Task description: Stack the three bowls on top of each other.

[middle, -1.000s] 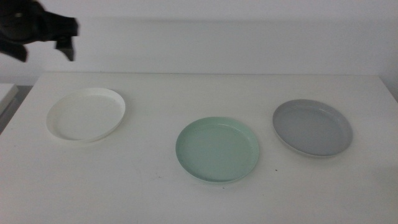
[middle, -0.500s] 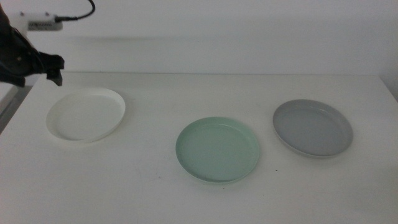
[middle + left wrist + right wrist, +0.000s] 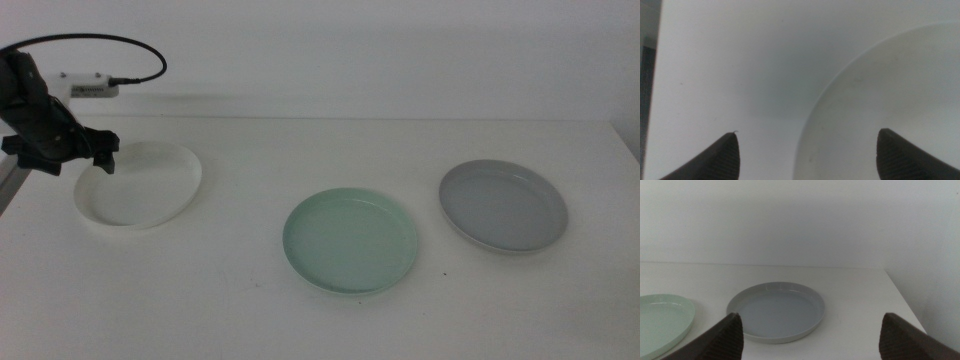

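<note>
Three bowls lie apart on the white table: a white bowl [image 3: 140, 184] at the left, a mint green bowl [image 3: 350, 240] in the middle, a grey bowl [image 3: 503, 205] at the right. My left gripper [image 3: 62, 160] is open and low over the white bowl's left rim. In the left wrist view the white bowl [image 3: 890, 90] has its rim between the jaws of the left gripper [image 3: 807, 150]. My right gripper [image 3: 812, 335] is open and empty, out of the middle view. It faces the grey bowl [image 3: 776, 311], with the green bowl [image 3: 660, 317] beside it.
A white box [image 3: 90, 88] with a black cable is mounted on my left arm above the gripper. The table's left edge [image 3: 655, 100] runs close to the left gripper. Bare table [image 3: 250, 150] lies between the bowls.
My left gripper has come down from the upper left to the white bowl's left rim. The bowls have not moved.
</note>
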`<action>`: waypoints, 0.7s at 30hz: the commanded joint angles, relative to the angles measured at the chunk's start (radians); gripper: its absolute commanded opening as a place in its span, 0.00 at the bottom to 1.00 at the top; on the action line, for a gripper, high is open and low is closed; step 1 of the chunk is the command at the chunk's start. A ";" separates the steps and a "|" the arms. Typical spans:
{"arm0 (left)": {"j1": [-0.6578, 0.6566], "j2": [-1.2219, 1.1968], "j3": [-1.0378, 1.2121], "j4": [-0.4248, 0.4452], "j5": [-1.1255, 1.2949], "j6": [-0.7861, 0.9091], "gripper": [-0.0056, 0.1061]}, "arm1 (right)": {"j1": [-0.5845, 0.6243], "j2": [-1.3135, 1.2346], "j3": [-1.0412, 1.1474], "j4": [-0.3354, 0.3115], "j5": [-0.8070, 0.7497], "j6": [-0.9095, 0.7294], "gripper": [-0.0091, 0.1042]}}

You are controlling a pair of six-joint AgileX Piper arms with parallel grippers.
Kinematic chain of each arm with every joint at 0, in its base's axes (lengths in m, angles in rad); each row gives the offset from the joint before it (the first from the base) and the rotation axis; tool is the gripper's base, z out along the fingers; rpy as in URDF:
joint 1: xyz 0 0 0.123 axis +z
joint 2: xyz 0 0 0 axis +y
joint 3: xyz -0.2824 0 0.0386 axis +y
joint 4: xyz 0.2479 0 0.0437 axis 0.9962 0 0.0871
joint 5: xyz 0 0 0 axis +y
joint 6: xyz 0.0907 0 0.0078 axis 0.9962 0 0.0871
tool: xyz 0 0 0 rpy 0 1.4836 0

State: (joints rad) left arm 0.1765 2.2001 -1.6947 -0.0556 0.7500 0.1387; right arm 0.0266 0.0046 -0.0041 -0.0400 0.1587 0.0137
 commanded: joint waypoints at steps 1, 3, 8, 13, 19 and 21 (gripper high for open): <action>0.002 0.010 -0.003 -0.004 -0.028 0.004 0.89 | -0.007 -0.005 0.004 -0.003 -0.010 -0.007 0.89; 0.002 0.022 -0.003 -0.004 -0.035 0.004 0.89 | -0.007 -0.005 0.004 -0.003 -0.010 -0.007 0.89; 0.004 0.055 -0.003 -0.004 -0.033 0.014 0.86 | -0.007 -0.005 0.004 -0.003 -0.010 -0.007 0.89; 0.004 0.079 -0.003 -0.006 -0.021 0.018 0.75 | -0.007 -0.005 0.004 -0.003 -0.010 -0.007 0.89; 0.004 0.077 -0.003 -0.006 0.026 0.018 0.38 | -0.007 -0.005 0.004 -0.003 -0.010 -0.007 0.89; 0.004 0.077 -0.003 -0.006 0.046 0.011 0.24 | -0.007 -0.005 0.004 -0.003 -0.010 -0.007 0.89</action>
State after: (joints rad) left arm 0.1786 2.2570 -1.7049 -0.0758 0.7336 0.1501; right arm 0.0266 0.0046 -0.0041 -0.0400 0.1587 0.0137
